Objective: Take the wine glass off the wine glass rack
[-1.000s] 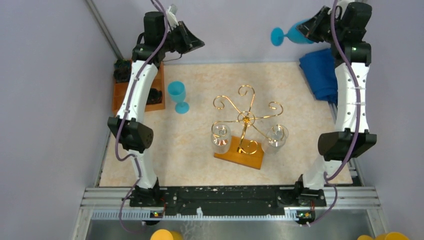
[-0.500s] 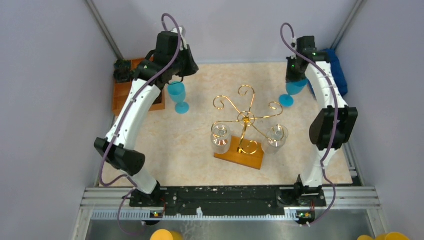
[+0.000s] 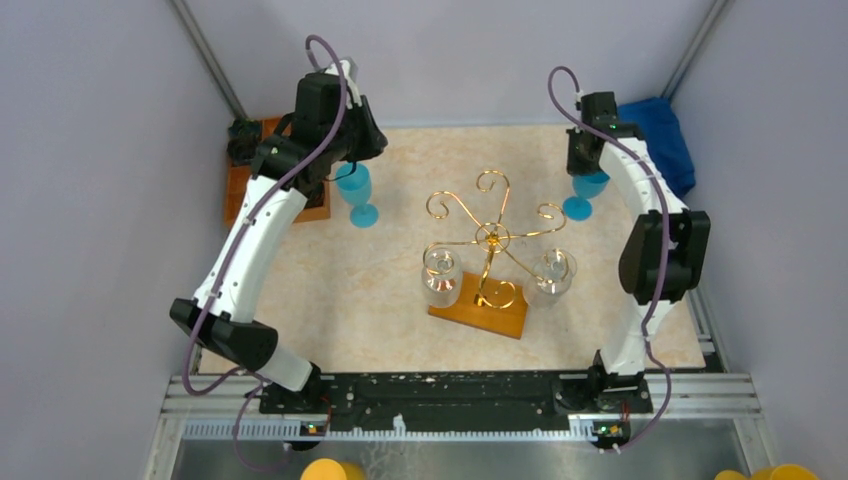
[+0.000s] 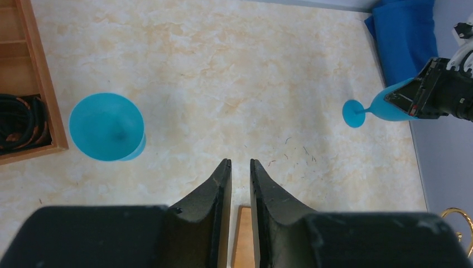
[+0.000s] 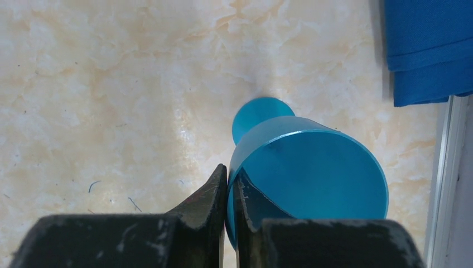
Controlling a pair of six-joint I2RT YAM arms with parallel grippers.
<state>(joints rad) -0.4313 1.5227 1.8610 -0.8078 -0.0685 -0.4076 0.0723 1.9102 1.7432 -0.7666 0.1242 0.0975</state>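
Note:
The gold wire wine glass rack (image 3: 490, 238) stands mid-table on its orange-brown base (image 3: 503, 318). Two clear glasses (image 3: 440, 276) (image 3: 552, 276) hang from its arms. My right gripper (image 3: 586, 170) (image 5: 230, 173) is shut on the rim of a blue wine glass (image 3: 590, 186) (image 5: 312, 167). It holds the glass upright to the right of the rack, with the foot (image 5: 259, 114) close to the tabletop. It also shows in the left wrist view (image 4: 390, 103). My left gripper (image 3: 354, 150) (image 4: 240, 164) is nearly closed and empty. It sits near a second blue wine glass (image 3: 355, 190) (image 4: 107, 127) standing upright.
A wooden tray (image 3: 240, 190) (image 4: 44, 106) with black cable lies at the back left. A folded blue cloth (image 3: 660, 140) (image 5: 429, 50) lies at the back right by the table's edge. Purple walls enclose the table.
My right arm has come down from high at the back, bringing the blue glass low beside the rack. My left arm has moved closer to the standing blue glass.

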